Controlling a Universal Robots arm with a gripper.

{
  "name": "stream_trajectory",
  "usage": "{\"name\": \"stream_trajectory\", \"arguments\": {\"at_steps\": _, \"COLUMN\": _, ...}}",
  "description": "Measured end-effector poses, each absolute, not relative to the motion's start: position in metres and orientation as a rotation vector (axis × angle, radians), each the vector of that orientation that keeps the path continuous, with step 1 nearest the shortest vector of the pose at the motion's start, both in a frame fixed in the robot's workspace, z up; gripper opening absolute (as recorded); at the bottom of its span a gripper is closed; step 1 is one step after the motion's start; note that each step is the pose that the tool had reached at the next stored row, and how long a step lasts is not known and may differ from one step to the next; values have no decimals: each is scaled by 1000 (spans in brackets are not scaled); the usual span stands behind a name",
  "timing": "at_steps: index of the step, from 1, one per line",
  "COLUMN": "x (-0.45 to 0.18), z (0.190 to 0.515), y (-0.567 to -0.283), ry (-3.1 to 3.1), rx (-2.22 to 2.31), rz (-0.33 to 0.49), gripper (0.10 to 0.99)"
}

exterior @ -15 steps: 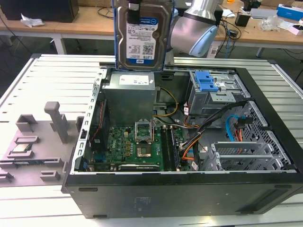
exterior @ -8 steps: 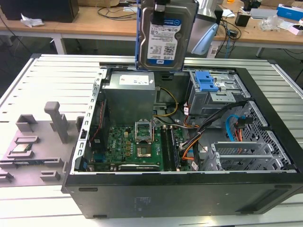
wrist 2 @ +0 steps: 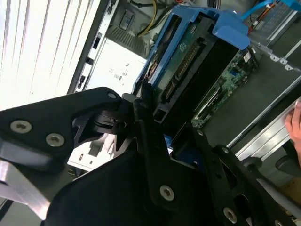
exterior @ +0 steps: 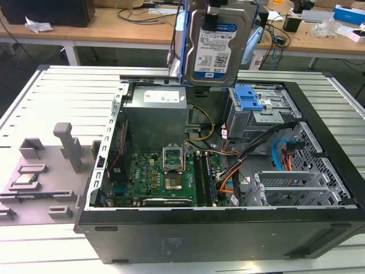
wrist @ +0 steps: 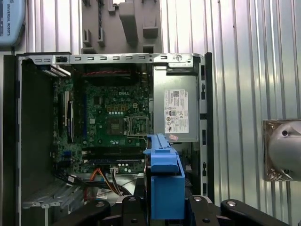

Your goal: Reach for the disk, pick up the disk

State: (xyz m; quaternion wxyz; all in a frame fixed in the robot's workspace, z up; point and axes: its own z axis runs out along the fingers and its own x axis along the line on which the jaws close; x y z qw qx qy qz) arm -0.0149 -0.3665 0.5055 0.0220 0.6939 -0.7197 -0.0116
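The gripper [wrist 2: 169, 115] had its jaws pinched onto the disk [exterior: 215, 48], which hung in the air above the back of the open computer case [exterior: 228, 228], clear of the drive cage [exterior: 259, 108]. I judged the reach done and the pick-up all but complete. Any further move would call for a firm pinch. The disk stood upright, long axis vertical, with its label facing the exterior view and its connector edge toward the wrist.

Open computer case [exterior: 228, 234] on slatted table [exterior: 68, 85]; motherboard [exterior: 148, 177] inside.
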Motion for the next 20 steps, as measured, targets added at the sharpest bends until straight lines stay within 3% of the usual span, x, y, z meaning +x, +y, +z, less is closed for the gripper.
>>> {"name": "stream_trajectory", "arguments": {"at_steps": 16, "x": 12, "z": 506, "y": -367, "ry": -2229, "rx": 2150, "rz": -36, "gripper": 365}}
{"name": "stream_trajectory", "arguments": {"at_steps": 20, "x": 12, "z": 505, "y": -380, "ry": -2229, "rx": 2150, "rz": -36, "gripper": 365}}
